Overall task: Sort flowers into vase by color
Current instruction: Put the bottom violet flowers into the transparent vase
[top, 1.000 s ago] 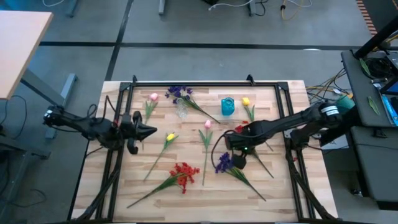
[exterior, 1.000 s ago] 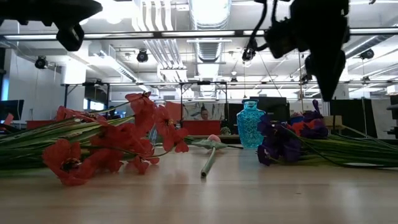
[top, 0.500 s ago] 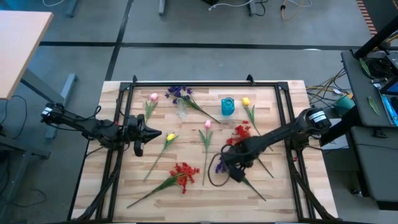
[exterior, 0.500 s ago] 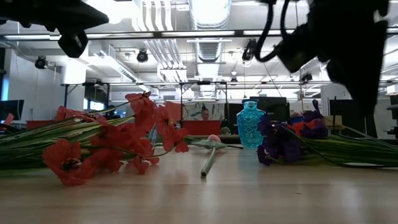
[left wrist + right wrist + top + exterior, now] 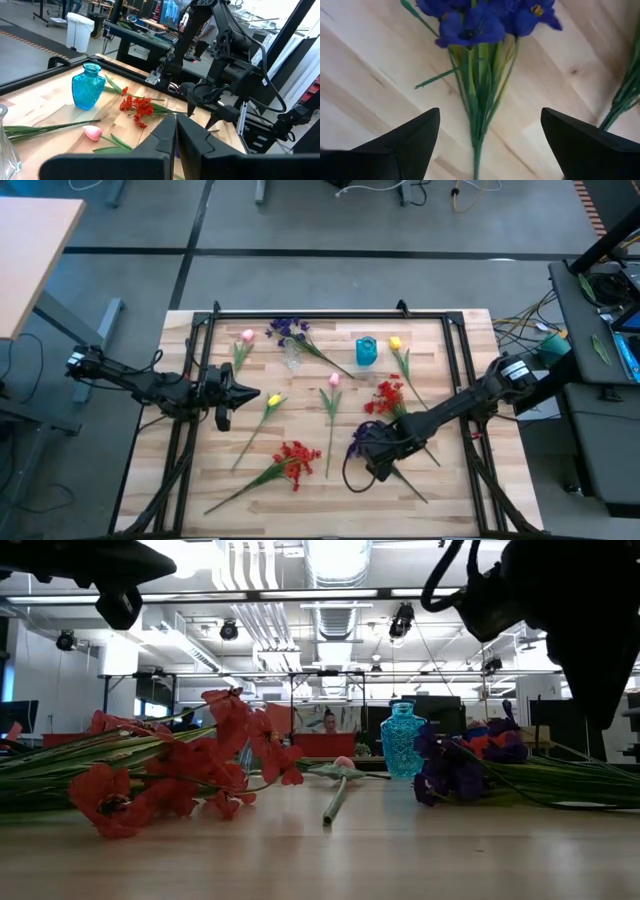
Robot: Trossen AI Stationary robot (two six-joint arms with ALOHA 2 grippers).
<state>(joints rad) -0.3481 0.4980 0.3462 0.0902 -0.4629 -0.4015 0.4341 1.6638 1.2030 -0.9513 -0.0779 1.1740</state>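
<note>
The right end effector (image 5: pixel 378 463), fingers spread wide, hung over the purple flowers (image 5: pixel 480 60) lying at the desk's (image 5: pixel 300 500) near right. A clean grasp would close squarely on the bunched stems, below the blooms. The left end effector (image 5: pixel 238 392) was closed and empty. The desk held eight flower stems and two vases.

Even overhead light fell softly; ceiling lamps (image 5: pixel 335 555) glared at 12 o'clock in the low view, silhouetting blurred arms
</note>
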